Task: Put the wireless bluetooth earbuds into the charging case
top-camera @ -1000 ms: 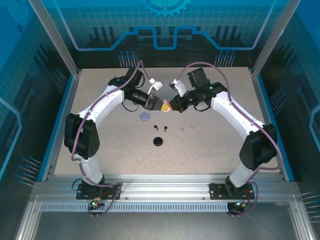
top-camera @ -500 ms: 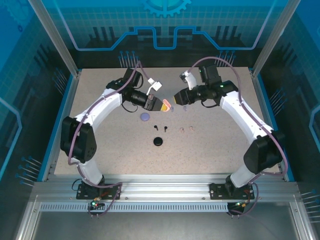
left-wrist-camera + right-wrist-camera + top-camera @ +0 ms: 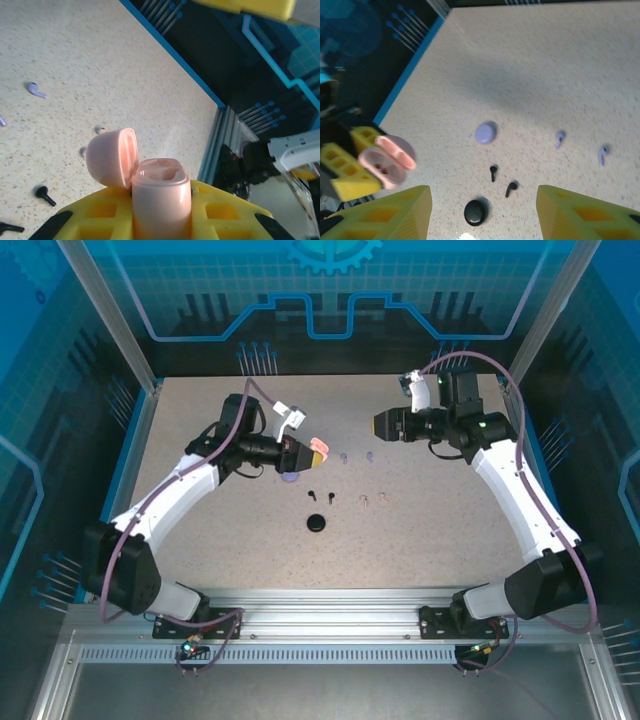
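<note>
My left gripper (image 3: 308, 452) is shut on a pale pink charging case (image 3: 161, 200), held upright above the table with its lid (image 3: 112, 157) flipped open and its sockets empty. My right gripper (image 3: 381, 425) hangs open over the far right, nothing between its yellow fingers (image 3: 395, 215). On the table lie two lavender earbuds (image 3: 345, 457) (image 3: 369, 455), two black earbuds (image 3: 493, 172) (image 3: 511, 188) and two pale pink earbuds (image 3: 365, 502) (image 3: 382, 499).
A shut lavender case (image 3: 485, 133) lies just below my left gripper, and a shut black case (image 3: 317, 523) lies nearer the table's front. Blue rails (image 3: 530, 460) and aluminium posts border the speckled table.
My right gripper has opened and drawn back to the right, away from the pink case. My left arm has kept the case in about the same place.
</note>
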Motion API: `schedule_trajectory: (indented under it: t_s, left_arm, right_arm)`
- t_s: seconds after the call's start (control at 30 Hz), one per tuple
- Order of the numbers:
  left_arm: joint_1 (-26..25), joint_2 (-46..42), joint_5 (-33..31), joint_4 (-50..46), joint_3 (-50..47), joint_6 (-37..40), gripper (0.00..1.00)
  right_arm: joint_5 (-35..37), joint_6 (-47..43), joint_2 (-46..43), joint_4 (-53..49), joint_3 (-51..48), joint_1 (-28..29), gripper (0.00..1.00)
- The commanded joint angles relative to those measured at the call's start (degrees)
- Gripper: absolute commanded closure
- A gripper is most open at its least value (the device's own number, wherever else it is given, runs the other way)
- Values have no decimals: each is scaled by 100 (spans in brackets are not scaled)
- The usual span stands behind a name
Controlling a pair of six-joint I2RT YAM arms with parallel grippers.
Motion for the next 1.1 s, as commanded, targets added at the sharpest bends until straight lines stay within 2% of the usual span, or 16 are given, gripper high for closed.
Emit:
schedule_trajectory:
  t_s: [0.0,0.17,0.3,0.4,0.7,1.07]
  left_arm:
    - [14,-509,-641,1474,-573,-500,100]
    - [-46,-1239,-1522,3283,-1705,-626,100]
    - [-230,-1759,-2441,4066,-2343,-310,100]
    - [-347,-2011,-2869,4580,-2674,-49,100]
    - [-448,-2374,-3514,5117,-3049,301,100]
    - [-453,-2571,-4003,5538,-2960,528,100]
  right_arm:
    - [448,527,65,-362,-395,-49,42]
    - [809,691,389,-288,-913,231,42]
    - [1268,623,841,-257,-1108,626,43]
    - [1587,635,1295,-289,-1096,887,45]
    - [2465,974,2100,-428,-863,1447,49]
    - [2750,1269,2287,-467,-774,1565,52]
